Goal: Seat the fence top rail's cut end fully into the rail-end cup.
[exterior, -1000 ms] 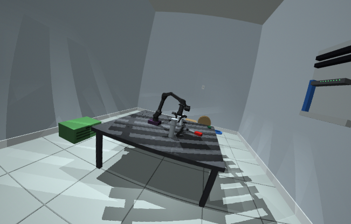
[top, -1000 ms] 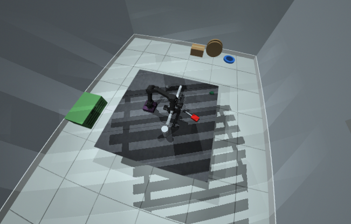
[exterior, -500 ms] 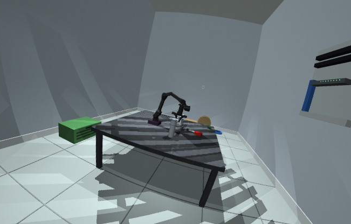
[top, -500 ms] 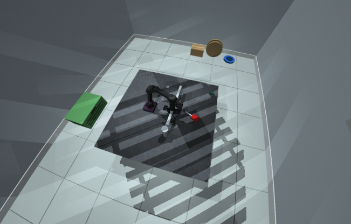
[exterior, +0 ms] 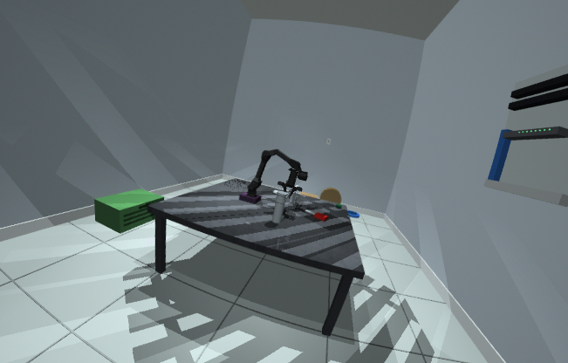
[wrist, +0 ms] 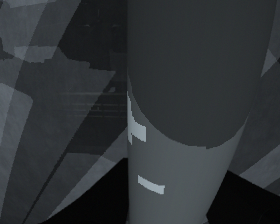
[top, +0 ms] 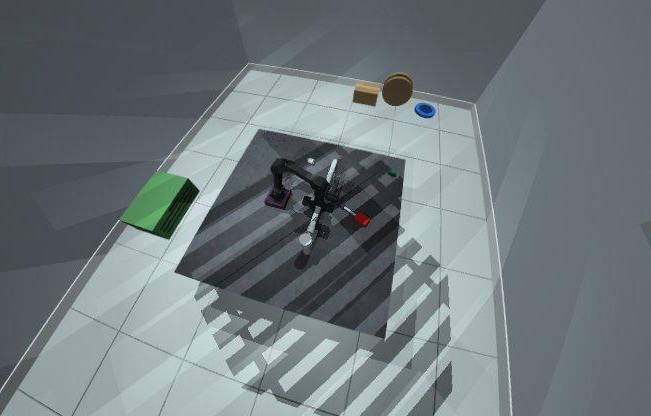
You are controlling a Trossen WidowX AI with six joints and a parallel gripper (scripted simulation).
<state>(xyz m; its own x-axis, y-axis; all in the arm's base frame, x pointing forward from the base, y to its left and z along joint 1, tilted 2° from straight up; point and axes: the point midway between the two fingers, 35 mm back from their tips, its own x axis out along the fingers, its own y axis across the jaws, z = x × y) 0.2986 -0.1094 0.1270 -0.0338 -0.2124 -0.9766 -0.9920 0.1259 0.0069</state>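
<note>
The fence rail [top: 313, 222] [wrist: 191, 75] is a pale grey tube. It runs under the arm toward the big post in the top view and fills the middle of the wrist view. The big post [top: 306, 247] [exterior: 278, 210] stands upright on the table, with its cap on top. My gripper [top: 319, 203] [wrist: 163, 165] is shut on the rail, with a black finger on each side of it, at a point back from the post. The rail's near end lies close to the post's upper part. The brace band, the rail-end cup and the loop cap are too small or hidden to tell, so the cut end's seating cannot be judged.
A red-handled tool [top: 361, 219] [exterior: 320, 216] lies beside the rail. A small green object [top: 392, 172] is near the table's far right corner, and a small white piece [top: 311, 161] lies behind the arm. The purple arm base [top: 277, 200] [exterior: 249, 197] stands left of the rail.
</note>
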